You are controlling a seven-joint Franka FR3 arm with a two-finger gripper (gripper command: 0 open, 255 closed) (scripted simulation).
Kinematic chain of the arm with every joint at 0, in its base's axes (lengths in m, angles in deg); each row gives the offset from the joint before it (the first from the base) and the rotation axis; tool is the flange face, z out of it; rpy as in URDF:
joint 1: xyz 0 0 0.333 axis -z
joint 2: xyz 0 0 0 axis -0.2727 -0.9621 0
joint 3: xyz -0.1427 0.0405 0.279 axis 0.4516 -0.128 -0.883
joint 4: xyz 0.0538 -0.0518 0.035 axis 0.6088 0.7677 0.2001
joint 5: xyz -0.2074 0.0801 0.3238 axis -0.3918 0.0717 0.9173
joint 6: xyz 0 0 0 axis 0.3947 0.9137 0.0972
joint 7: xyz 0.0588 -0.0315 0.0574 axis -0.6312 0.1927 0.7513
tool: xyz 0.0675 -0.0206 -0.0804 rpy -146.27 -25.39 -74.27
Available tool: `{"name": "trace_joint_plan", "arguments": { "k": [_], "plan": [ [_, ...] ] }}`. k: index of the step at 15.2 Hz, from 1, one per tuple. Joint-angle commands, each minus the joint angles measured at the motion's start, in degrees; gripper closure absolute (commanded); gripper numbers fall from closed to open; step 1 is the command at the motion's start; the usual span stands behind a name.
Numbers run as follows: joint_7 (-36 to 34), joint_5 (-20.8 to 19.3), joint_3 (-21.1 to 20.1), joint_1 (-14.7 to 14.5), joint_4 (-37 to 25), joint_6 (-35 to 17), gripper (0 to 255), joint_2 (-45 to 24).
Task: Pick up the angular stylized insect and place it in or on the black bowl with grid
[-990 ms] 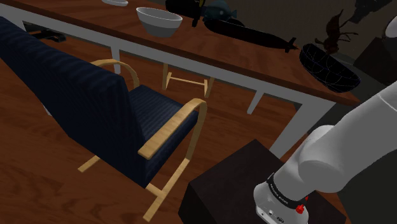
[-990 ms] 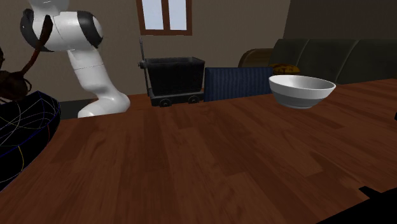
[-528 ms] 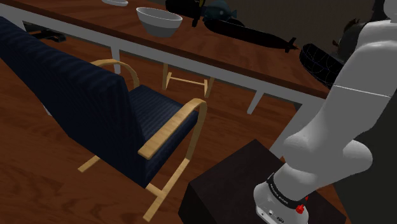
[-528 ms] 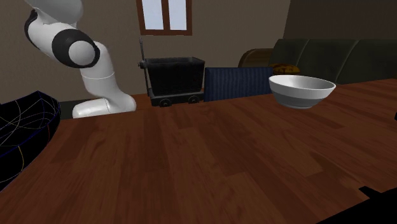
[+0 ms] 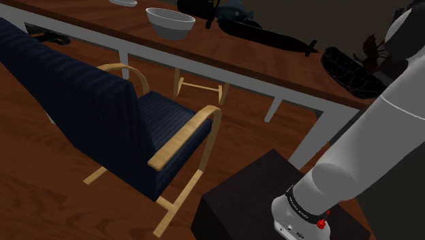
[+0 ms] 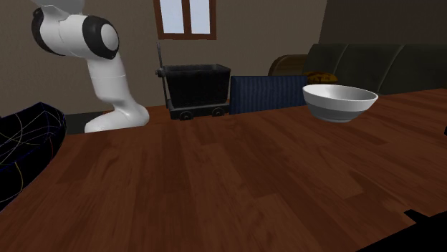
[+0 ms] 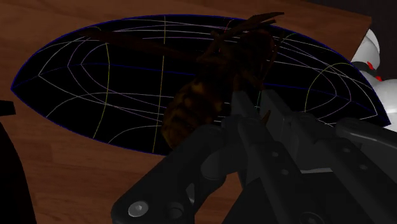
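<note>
At the shoulder view's far right, the black two-finger gripper point(image 7: 245, 121) pinches the brown angular insect point(image 7: 197, 102) over the black grid-lined bowl point(image 7: 95, 83). Released from height, it could bounce past the rim.

We log a long table point(image 5: 272, 65), red-brown wood top, white legs | beside the table we see a dark blue armchair point(image 5: 102, 116) with pale wooden arms | under the table, a brown wooden floor point(image 5: 41, 198) | beyond the table's far edge we see a black wheeled cart point(image 6: 195, 84), a dark sofa point(image 6: 380, 64), and a window point(image 6: 185, 16) in a drab wall point(image 6: 265, 28) | light dim
</note>
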Motion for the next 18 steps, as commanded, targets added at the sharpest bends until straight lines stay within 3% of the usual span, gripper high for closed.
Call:
{"name": "trace_joint_plan", "arguments": {
  "k": [1, 4, 7, 15, 16, 18],
  "plan": [
    [-3.35, -5.46, -1.88, -3.89, 4.08, -2.85, 255, 4.91],
    [-7.38, -11.12, -7.41, -4.31, 9.63, -6.11, 255, 10.91],
    [-9.73, -14.22, -11.43, -3.18, 14.58, -8.96, 255, 14.73],
    [-9.7, -14.19, -11.47, -3.11, 14.58, -8.96, 255, 14.71],
    [-9.7, -14.2, -11.47, -3.11, 14.58, -8.96, 0, 14.71],
    [-9.7, -14.19, -11.46, -3.11, 14.58, -8.96, 0, 14.7]
  ]
}}
